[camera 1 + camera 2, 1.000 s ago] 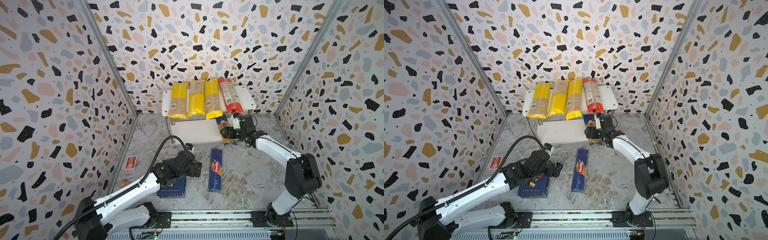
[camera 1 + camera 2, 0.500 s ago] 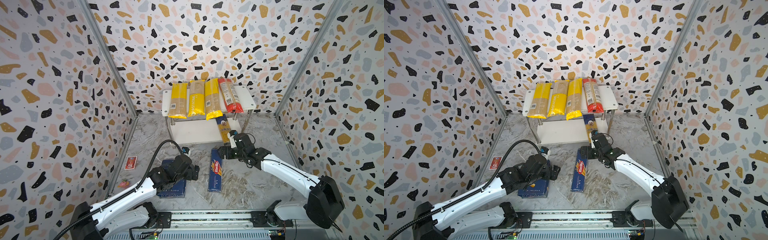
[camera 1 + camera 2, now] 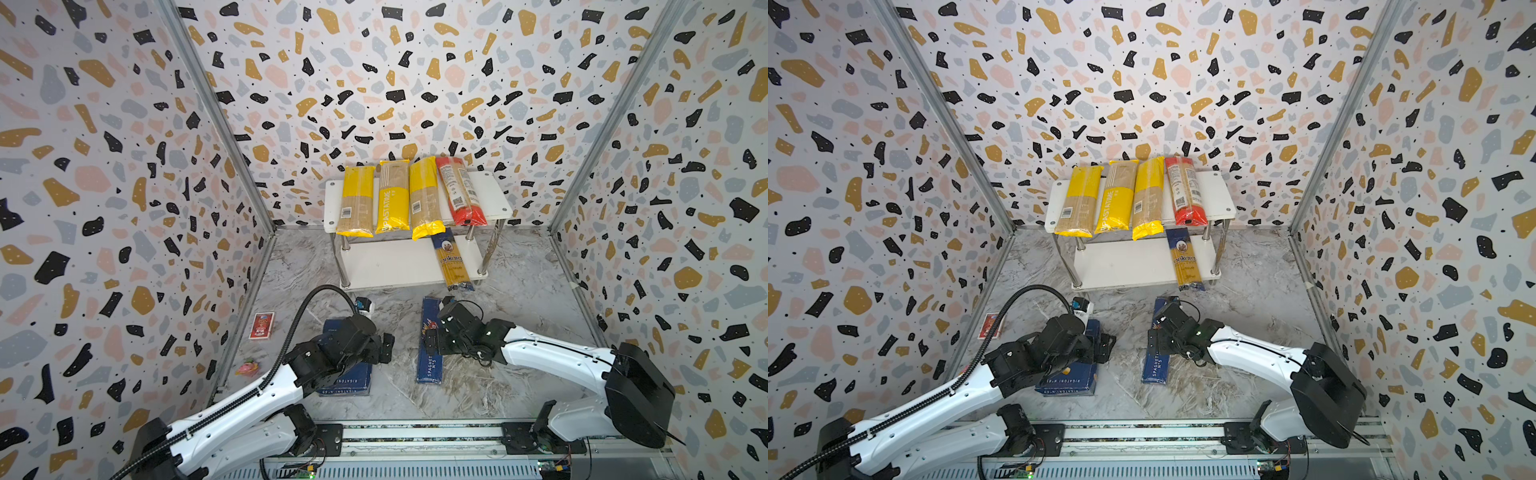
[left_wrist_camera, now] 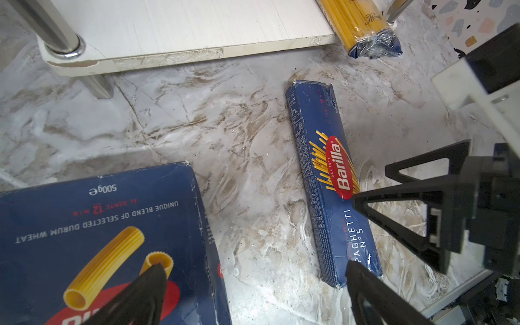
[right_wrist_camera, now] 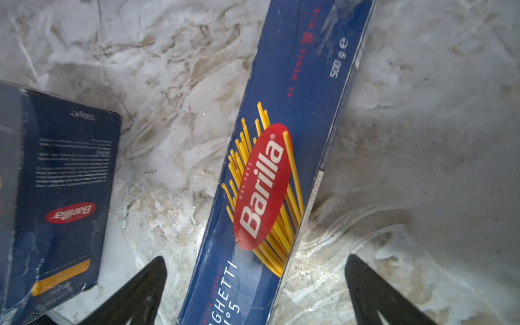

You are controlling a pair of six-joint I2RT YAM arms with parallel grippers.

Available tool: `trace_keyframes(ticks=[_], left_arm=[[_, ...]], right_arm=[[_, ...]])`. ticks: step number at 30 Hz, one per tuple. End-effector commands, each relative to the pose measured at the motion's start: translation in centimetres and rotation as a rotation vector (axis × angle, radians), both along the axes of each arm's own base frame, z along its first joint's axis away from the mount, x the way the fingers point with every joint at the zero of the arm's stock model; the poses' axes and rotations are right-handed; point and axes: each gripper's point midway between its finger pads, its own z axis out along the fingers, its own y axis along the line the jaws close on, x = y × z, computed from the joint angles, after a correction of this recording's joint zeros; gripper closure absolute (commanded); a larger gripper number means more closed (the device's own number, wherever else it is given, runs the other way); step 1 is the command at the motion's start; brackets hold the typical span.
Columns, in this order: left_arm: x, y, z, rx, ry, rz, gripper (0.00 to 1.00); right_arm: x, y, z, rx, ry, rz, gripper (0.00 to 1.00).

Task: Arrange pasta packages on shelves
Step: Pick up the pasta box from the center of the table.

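The narrow box point(image 5: 295, 70), dark-blue card, reads "Barilla", "SPAGHETTI N°5", "AL DENTE 10 MIN" and "500 g e". It lies flat mid-way across the marbled floor point(image 3: 519, 374), one short end facing the front edge of the shelves point(image 3: 386, 262). The wide box point(image 4: 98, 225), of the same card, reads "UNIQUE BLEND OF SELECTED DURUM WHEAT", "AL DENTE 12 MIN" and "500g e". It lies flat beside the narrow box, apart from it.

On the upper white board, three glossy yellow bags point(image 3: 392, 199) and one red-orange bag point(image 3: 459, 191) lie side by side, overhanging its front edge. The film "ankara" bag point(image 3: 451, 259) lies near the lower board's front right corner, overhanging the front edge.

The right gripper point(image 5: 254, 258) hangs over the narrow box, fingers spread to either side, holding nothing. The left gripper point(image 4: 253, 266) is spread wide over the wide box's long edge, empty.
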Motion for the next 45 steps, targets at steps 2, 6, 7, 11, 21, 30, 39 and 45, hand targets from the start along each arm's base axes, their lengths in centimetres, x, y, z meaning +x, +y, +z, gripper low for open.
trace_keyframes(ticks=[2,6,7,11,21,30,39,45], left_arm=[[0.1,0.5,0.3,-0.016,-0.014,0.026,0.00],[0.0,0.6,0.4,-0.021,-0.018,0.031,0.01],[0.0,0.7,0.4,-0.020,-0.018,0.033,0.01],[0.0,0.8,0.7,-0.024,-0.023,0.037,0.01],[0.2,0.8,0.6,-0.027,-0.024,0.045,0.01],[0.2,0.8,0.5,-0.019,-0.023,0.041,0.00],[0.0,0.8,1.1,-0.036,-0.036,0.037,0.01],[0.0,0.8,1.3,-0.043,-0.042,0.030,0.00]], right_arm=[[-0.6,0.0,-1.7,-0.049,0.045,-0.026,0.01],[-0.9,1.0,-2.5,-0.068,0.059,-0.008,0.01],[-1.0,1.2,-2.6,-0.072,0.063,-0.007,0.01],[-1.0,1.5,-3.2,-0.084,0.075,-0.003,0.01],[-1.8,2.0,-1.7,-0.063,0.060,-0.008,0.01],[-1.7,2.2,-0.3,-0.035,0.034,-0.022,0.01],[-1.9,2.5,-4.4,-0.139,0.117,-0.027,0.01],[-2.2,1.2,-6.0,-0.219,0.142,-0.051,0.01]])
